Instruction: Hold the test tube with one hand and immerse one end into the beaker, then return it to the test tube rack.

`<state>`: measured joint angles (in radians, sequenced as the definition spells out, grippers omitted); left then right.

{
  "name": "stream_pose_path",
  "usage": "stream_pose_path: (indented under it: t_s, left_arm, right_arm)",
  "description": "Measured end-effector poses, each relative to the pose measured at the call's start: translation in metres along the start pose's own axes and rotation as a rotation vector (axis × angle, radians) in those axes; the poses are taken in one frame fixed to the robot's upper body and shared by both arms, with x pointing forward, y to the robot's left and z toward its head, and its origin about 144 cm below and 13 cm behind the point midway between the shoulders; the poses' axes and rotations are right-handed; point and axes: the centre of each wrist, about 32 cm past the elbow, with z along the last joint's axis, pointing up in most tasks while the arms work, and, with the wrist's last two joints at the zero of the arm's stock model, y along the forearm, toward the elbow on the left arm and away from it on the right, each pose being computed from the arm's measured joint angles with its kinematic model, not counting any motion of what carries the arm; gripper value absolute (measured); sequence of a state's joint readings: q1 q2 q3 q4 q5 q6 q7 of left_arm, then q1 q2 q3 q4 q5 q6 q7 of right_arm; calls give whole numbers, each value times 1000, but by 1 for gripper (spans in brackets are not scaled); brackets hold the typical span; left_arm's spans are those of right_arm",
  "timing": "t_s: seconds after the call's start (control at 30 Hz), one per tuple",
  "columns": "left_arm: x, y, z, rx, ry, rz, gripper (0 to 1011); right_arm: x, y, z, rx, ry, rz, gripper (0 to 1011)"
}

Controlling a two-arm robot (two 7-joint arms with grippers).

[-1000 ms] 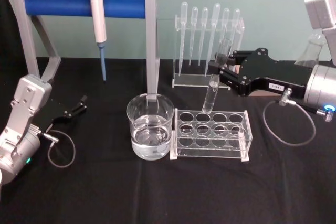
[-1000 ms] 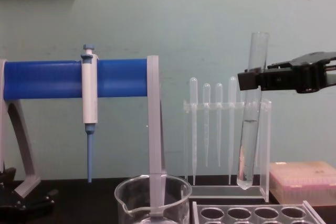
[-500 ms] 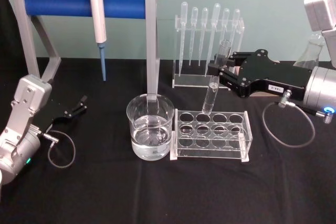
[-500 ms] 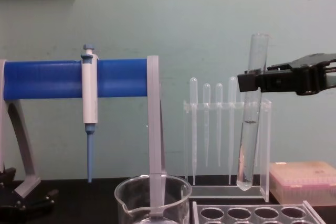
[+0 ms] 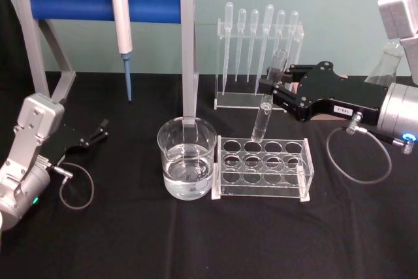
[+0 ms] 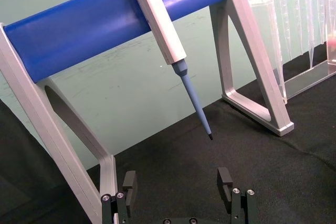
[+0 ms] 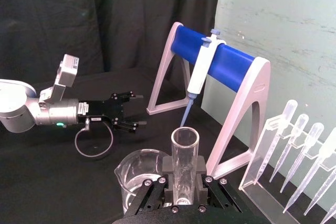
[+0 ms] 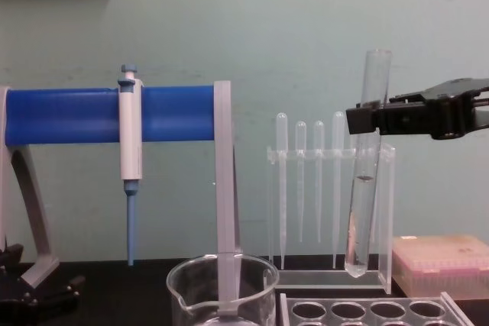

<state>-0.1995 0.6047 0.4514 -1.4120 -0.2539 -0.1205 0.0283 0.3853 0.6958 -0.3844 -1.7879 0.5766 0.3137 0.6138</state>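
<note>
— So, where is the test tube [image 5: 263,117]?

— Up in the air, clamped between the fingers of the right gripper [image 5: 273,86], which reaches in from the right. From the head view the tube leans, with its round end over the back row of the test tube rack [image 5: 264,168].

— Is it touching the rack?

— No. The chest view settles that: the test tube [image 8: 365,188] hangs clear above the test tube rack [image 8: 374,311], gripped high, near its rim, by the right gripper [image 8: 359,118]. That view also shows a liquid line about halfway down the glass.

— And the right wrist view?

— It looks down the tube's open mouth [image 7: 185,166], with the beaker [image 7: 139,174] beyond it and the left gripper [image 7: 135,110] far off, low over the cloth.

— The beaker?

— In the head view the beaker [image 5: 187,158] sits just left of the rack, partly filled with clear liquid.

— The left gripper?

— Resting at the left [image 5: 98,130]; its own wrist view shows the fingers [image 6: 224,179] spread apart, holding nothing, facing the blue stand [image 6: 115,19] and its hanging pipettor [image 6: 157,19].

— Surroundings?

— A black-draped tabletop [image 5: 196,240], a pipette rack [image 5: 258,50] behind, a pink box [image 8: 439,261] at the right, and a pale green wall [image 8: 267,20].
</note>
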Motion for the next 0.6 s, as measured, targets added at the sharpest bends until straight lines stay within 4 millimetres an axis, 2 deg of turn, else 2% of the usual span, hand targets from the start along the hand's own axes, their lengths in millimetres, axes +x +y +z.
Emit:
stream_pose_path:
  t_s: [0.6]
  left_arm:
    - [0,0,0,0,0,0,1000]
  right_arm:
    - [0,0,0,0,-1,-1,241]
